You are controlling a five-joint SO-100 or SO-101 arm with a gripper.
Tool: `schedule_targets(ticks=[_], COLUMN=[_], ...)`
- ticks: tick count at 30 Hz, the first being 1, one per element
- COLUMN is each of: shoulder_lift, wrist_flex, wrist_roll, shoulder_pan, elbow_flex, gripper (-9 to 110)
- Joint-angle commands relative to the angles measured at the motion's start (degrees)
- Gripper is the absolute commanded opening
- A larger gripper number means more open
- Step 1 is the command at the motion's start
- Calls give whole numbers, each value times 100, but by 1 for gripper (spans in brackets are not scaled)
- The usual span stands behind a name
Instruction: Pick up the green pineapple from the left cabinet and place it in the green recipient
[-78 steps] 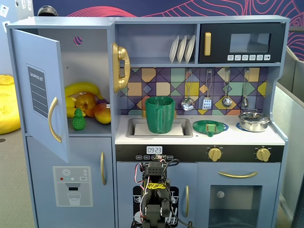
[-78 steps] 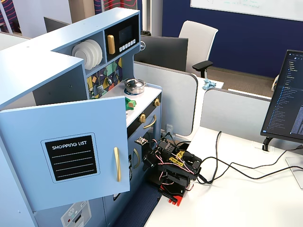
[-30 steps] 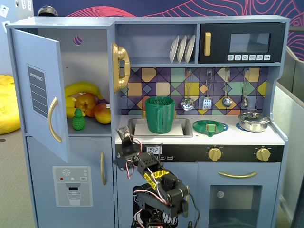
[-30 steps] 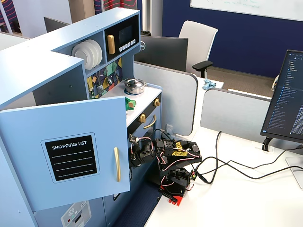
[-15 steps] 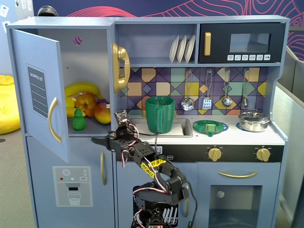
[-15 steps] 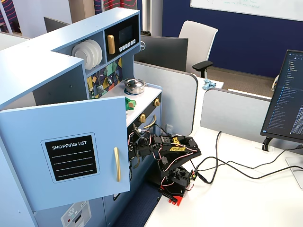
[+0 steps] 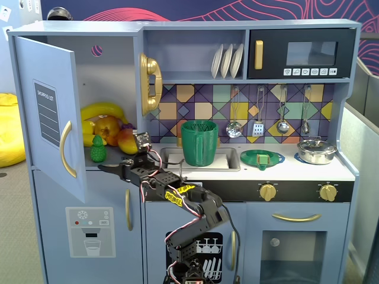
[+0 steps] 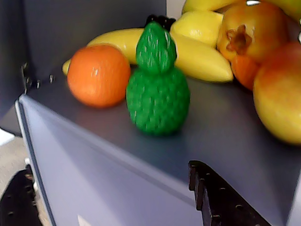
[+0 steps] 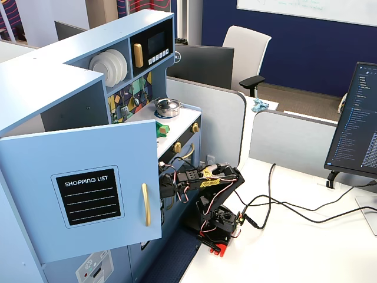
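The green pineapple (image 7: 98, 148) (image 8: 157, 94) stands upright near the front edge of the shelf in the left cabinet (image 7: 112, 71). The cabinet door (image 7: 47, 118) (image 9: 88, 183) is swung open. My gripper (image 7: 106, 168) (image 8: 108, 172) is open, level with the shelf's front edge, just below and in front of the pineapple, not touching it. Its black fingers (image 8: 221, 200) are spread wide with nothing between them. The green recipient (image 7: 199, 142) stands in the sink, to the right of the arm. In a fixed view the door hides the gripper's tips; the arm (image 9: 206, 180) shows.
An orange (image 8: 98, 74), bananas (image 8: 202, 52) and red-yellow fruits (image 8: 280, 94) crowd the shelf around the pineapple. A flat green dish (image 7: 262, 158) and a steel pot (image 7: 315, 150) sit on the counter. A gold phone (image 7: 150, 83) hangs on the cabinet's right wall.
The arm has unfolded from low in front of the kitchen, risen and reached left to the cabinet shelf. The gripper now points at the pineapple.
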State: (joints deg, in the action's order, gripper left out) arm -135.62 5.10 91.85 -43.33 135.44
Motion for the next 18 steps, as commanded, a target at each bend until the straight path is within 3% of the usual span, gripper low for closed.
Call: schedule_targets(ticks=[1,18], shoulder_lift=[536,2461], wrist_flex=[439,1222], wrist_roll=[-44,396], shoulder_pan=[202,510], elbow_flex=[-817,-2118], gripper=[39,40])
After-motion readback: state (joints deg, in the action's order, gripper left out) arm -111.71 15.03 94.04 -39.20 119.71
